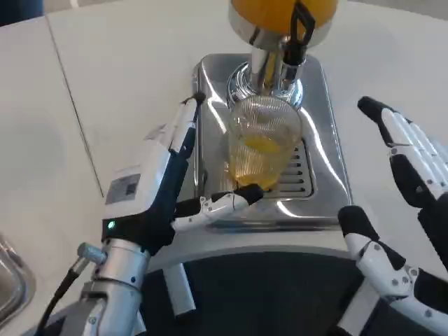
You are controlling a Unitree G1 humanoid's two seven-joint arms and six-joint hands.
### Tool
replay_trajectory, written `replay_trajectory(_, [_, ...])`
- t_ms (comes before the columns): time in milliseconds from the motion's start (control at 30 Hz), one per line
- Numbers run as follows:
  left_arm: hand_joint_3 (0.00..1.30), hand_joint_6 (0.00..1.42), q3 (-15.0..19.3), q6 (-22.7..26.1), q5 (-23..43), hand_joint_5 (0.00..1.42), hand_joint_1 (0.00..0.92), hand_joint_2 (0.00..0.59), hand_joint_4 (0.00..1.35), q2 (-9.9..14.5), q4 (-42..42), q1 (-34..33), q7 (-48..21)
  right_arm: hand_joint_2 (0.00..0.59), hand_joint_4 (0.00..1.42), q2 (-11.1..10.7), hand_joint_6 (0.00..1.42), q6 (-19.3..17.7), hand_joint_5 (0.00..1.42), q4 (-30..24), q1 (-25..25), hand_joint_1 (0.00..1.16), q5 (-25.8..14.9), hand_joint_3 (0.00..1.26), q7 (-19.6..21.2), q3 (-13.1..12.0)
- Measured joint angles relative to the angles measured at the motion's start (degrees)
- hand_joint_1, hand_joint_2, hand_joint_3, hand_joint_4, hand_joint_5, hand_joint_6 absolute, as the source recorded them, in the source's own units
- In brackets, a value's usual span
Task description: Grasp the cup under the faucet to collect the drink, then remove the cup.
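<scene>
A clear ribbed plastic cup point(262, 143) with yellow drink in its lower part stands on the dispenser's drip tray point(318, 161), right under the chrome faucet point(269, 66). My left hand point(183, 175) is at the cup's left side. Its thumb point(231, 201) reaches across in front of the cup's near bottom edge, not yet touching it. Its fingers point(192, 119) point away along the tray's left edge, with a strip of tray showing between them and the cup. My right hand point(409, 210) hovers to the right of the tray, fingers spread, holding nothing.
The dispenser's orange tank point(280, 10) with a black lever point(301, 28) rises behind the cup. The white table point(119, 70) spreads to the left and back. A metal object's edge point(10, 280) shows at the lower left.
</scene>
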State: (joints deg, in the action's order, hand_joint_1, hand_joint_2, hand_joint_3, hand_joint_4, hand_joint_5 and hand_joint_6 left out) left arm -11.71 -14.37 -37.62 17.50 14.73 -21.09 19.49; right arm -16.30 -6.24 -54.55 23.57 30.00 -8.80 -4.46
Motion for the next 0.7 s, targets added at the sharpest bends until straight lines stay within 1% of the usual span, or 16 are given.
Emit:
replay_trajectory(33, [0.0, 0.18, 0.14, -0.94, 1.38, 0.16, 0.189, 0.026, 0.0, -0.57, 1.49, -0.84, 0.32, 0.474, 0.0, 0.0, 0.0, 0.0, 0.0, -0.34, 0.56, 0.25, -0.3, 0.03, -0.67, -0.13])
replay_trajectory(100, [0.0, 0.19, 0.16, -2.17, 2.45, 0.18, 0.221, 0.024, 0.0, -0.79, 3.1, -1.91, 0.38, 0.472, 0.0, 0.0, 0.01, 0.0, 0.0, -0.66, 1.65, 0.25, -0.67, 0.03, -1.57, -0.41])
replay_trajectory(167, [0.0, 0.2, 0.14, -3.37, 3.39, 0.18, 0.237, 0.021, 0.0, -1.22, 4.32, -2.57, 0.81, 0.456, 0.0, -0.01, 0.01, 0.0, 0.0, -0.76, 2.09, 0.25, -1.16, 0.03, -2.29, -0.99])
replay_trajectory(333, [0.0, 0.21, -0.3, -5.21, 3.57, 0.19, 0.271, 0.027, 0.0, -3.15, 7.84, -4.49, 2.64, 0.453, 0.0, 0.02, 0.01, 0.01, 0.0, -1.6, 2.44, 0.25, -2.19, 0.03, -3.75, -1.92])
replay_trajectory(400, [0.0, 0.21, -0.56, -6.06, 3.58, 0.2, 0.275, 0.027, 0.0, -3.89, 9.81, -5.37, 3.02, 0.455, 0.0, 0.04, 0.02, 0.01, 0.0, -1.88, 3.08, 0.27, -2.29, 0.03, -4.52, -2.09])
replay_trajectory(533, [0.0, 0.21, -0.92, -6.72, 3.4, 0.2, 0.277, 0.028, 0.0, -4.32, 11.93, -6.79, 4.23, 0.454, 0.0, 0.09, 0.02, 0.0, 0.0, -2.38, 4.29, 0.28, -2.47, 0.03, -4.96, -2.82])
replay_trajectory(600, [0.0, 0.22, -1.31, -6.96, 3.31, 0.2, 0.281, 0.031, 0.0, -4.81, 13.0, -7.34, 4.94, 0.454, 0.0, 0.22, 0.02, -0.01, 0.0, -2.6, 5.61, 0.29, -2.66, 0.03, -5.05, -3.51])
replay_trajectory(700, [0.0, 0.22, -2.36, -7.11, 3.21, 0.22, 0.283, 0.031, 0.0, -5.57, 14.75, -8.41, 5.72, 0.454, 0.0, 0.4, 0.04, -0.08, 0.0, -2.85, 6.48, 0.29, -2.82, 0.03, -5.07, -3.66])
